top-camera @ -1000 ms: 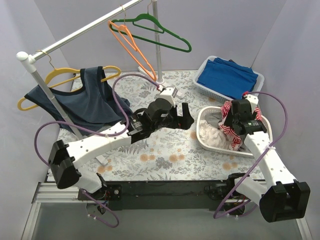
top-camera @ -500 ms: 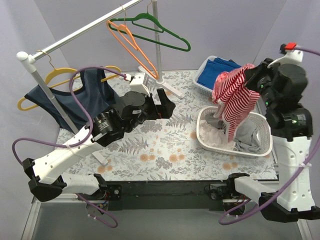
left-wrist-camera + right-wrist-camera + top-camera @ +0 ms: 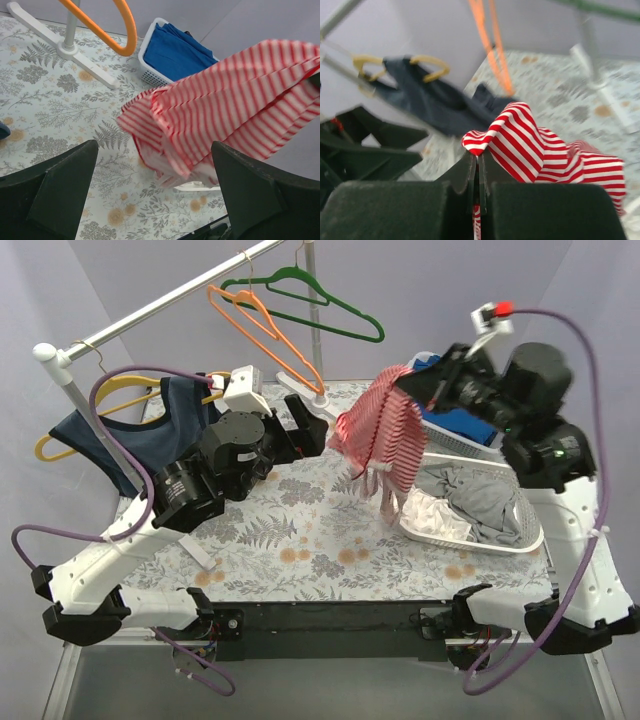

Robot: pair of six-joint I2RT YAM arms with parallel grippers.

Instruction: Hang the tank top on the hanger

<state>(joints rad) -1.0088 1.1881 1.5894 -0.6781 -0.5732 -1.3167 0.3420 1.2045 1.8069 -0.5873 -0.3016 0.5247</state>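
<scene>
The red-and-white striped tank top (image 3: 385, 430) hangs in the air over the middle of the table, beside the near white basket. My right gripper (image 3: 410, 382) is shut on its upper edge; the right wrist view shows the jaws (image 3: 478, 162) pinched on a fold of the striped cloth (image 3: 540, 145). The orange hanger (image 3: 265, 330) hangs on the rail, up and left of the top, and also shows in the left wrist view (image 3: 100, 30). My left gripper (image 3: 298, 432) is open and empty, left of the top, facing it (image 3: 225, 110).
A green hanger (image 3: 325, 305) hangs beside the orange one. A yellow hanger with a navy tank top (image 3: 150, 435) hangs at the left. The rack's foot (image 3: 305, 392) lies at the back. A basket of blue cloth (image 3: 478, 420) and a basket of grey and white clothes (image 3: 470, 508) stand at the right.
My right gripper lifted the striped tank top out of the basket and swung it left over the table. My left arm rose and pulled back toward the left, still open.
</scene>
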